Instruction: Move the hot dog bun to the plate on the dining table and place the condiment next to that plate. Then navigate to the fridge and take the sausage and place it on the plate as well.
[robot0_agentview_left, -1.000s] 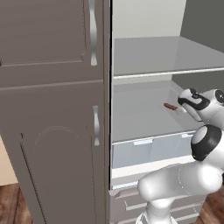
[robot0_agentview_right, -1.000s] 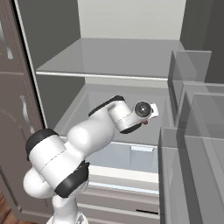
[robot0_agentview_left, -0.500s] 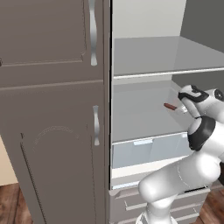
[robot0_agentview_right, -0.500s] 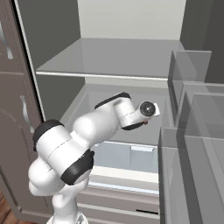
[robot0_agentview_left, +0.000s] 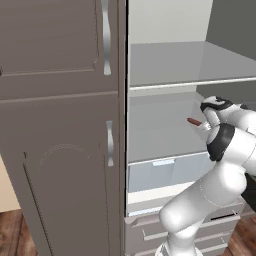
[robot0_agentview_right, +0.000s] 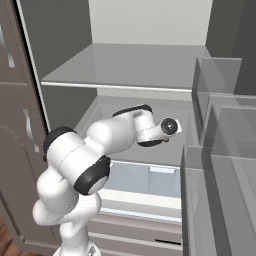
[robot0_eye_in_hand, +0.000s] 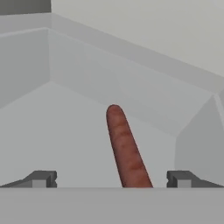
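Sausage (robot0_eye_in_hand: 125, 151): reddish-brown, lying on the pale fridge shelf (robot0_eye_in_hand: 65, 131), centre to lower centre of the hand view, running from between the fingertips toward the back wall; its tip also shows at right of centre in the left base view (robot0_agentview_left: 193, 121). End effector (robot0_eye_in_hand: 111, 179): fingers (robot0_eye_in_hand: 41, 178) spread wide at the bottom corners, one either side of the sausage, not touching it. Closed cabinet door (robot0_agentview_left: 60, 125): left half of the left base view.

sausage (robot0_eye_in_hand: 126, 153): smooth, matt reddish-brown | fridge shelf (robot0_eye_in_hand: 65, 144): smooth pale grey (plastic-looking) | cabinet door (robot0_agentview_left: 60, 125): matt grey | floor (robot0_agentview_left: 10, 235): wood
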